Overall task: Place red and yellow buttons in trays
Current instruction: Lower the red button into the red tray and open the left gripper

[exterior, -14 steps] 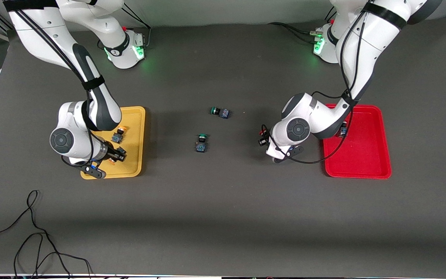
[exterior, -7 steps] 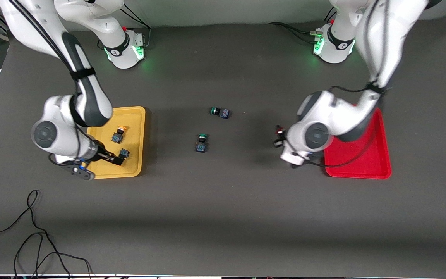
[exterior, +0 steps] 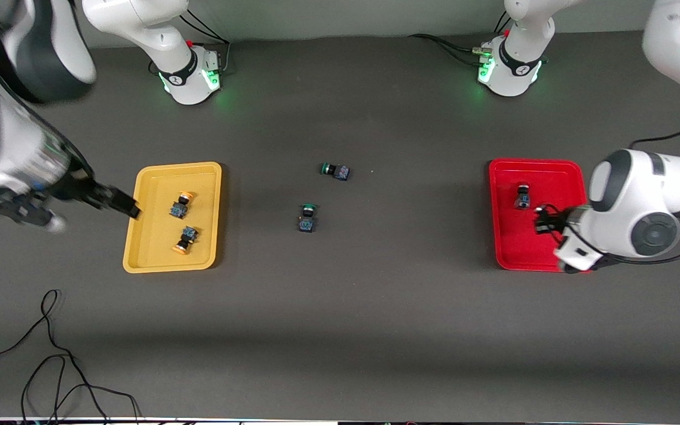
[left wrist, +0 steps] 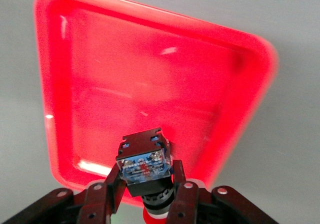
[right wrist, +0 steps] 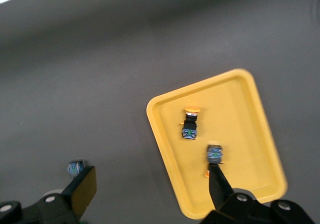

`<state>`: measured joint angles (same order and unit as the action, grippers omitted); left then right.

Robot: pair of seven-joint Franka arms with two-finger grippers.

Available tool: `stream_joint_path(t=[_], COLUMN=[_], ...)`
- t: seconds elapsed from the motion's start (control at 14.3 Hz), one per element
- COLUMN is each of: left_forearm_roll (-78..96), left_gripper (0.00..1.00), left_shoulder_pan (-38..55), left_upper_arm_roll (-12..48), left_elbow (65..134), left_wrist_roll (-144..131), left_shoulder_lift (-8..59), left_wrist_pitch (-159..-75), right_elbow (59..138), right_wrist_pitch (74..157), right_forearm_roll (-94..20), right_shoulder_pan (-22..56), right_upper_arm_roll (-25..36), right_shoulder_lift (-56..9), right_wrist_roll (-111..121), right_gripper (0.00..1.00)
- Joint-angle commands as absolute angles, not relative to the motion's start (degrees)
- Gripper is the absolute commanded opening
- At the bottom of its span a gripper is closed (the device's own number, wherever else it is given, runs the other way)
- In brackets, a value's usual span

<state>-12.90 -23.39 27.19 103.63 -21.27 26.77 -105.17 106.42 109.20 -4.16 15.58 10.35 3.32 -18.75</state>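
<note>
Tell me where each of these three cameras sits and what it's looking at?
Front view: high across the table, facing both arm bases; shows yellow tray, red tray and both arms.
Left wrist view: on the left arm, over the red tray; left pincer grips a red button.
Right wrist view: on the right arm, over the yellow tray; right pincer open.
All share the trays.

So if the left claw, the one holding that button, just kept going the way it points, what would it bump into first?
Probably the red tray: the left claw points down at its floor, the red button leading. Depth is unclear.
</note>
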Motion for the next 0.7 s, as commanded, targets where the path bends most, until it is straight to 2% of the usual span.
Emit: stream_joint_path(t=[0.0, 0.14, 0.21, 0.28, 0.35, 0.42, 0.63], left_forearm_roll=[-14.5, -14.6, -14.7, -14.8, -14.8, -14.8, -14.5], left_gripper=[0.00, 0.00, 0.13, 0.67, 0.99, 0.99, 1.00], left_shoulder_pan=[-27.7, -28.7, -28.8, -28.7, -28.7, -28.7, -28.7], left_upper_arm_roll=[28.0, 28.0, 27.6, 26.8, 26.7, 26.7, 27.2], left_elbow=[110.8, 114.2, 114.4, 114.1, 113.6, 112.9, 109.0], left_wrist_roll=[-17.8, -17.2, -17.1, -17.1, -16.9, -15.7, -13.9], left_shoulder_lift=[26.7, 27.2, 27.7, 27.9, 27.8, 27.4, 25.8], left_wrist_pitch=[-113.6, -119.0, -120.0, -120.0, -119.4, -118.8, -112.3], right_elbow=[102.2, 99.3, 99.6, 100.5, 101.0, 101.0, 101.8], right_wrist_pitch=[100.6, 94.9, 94.7, 94.7, 95.3, 95.4, 96.0], right_forearm_roll=[-3.0, -2.9, -2.2, -0.5, 0.6, 0.9, 0.8], right_shoulder_pan=[14.2, 12.1, 10.6, 8.3, 6.3, 4.8, 4.3], right_upper_arm_roll=[10.2, 9.4, 7.5, 4.8, 2.2, 0.6, 0.9], right_shoulder_lift=[6.2, 7.0, 7.7, 7.9, 7.6, 7.1, 6.9], right_wrist_roll=[-12.1, -9.2, -8.9, -8.8, -8.8, -8.8, -8.6], right_gripper=[1.00, 1.00, 1.00, 1.00, 1.00, 1.00, 1.00])
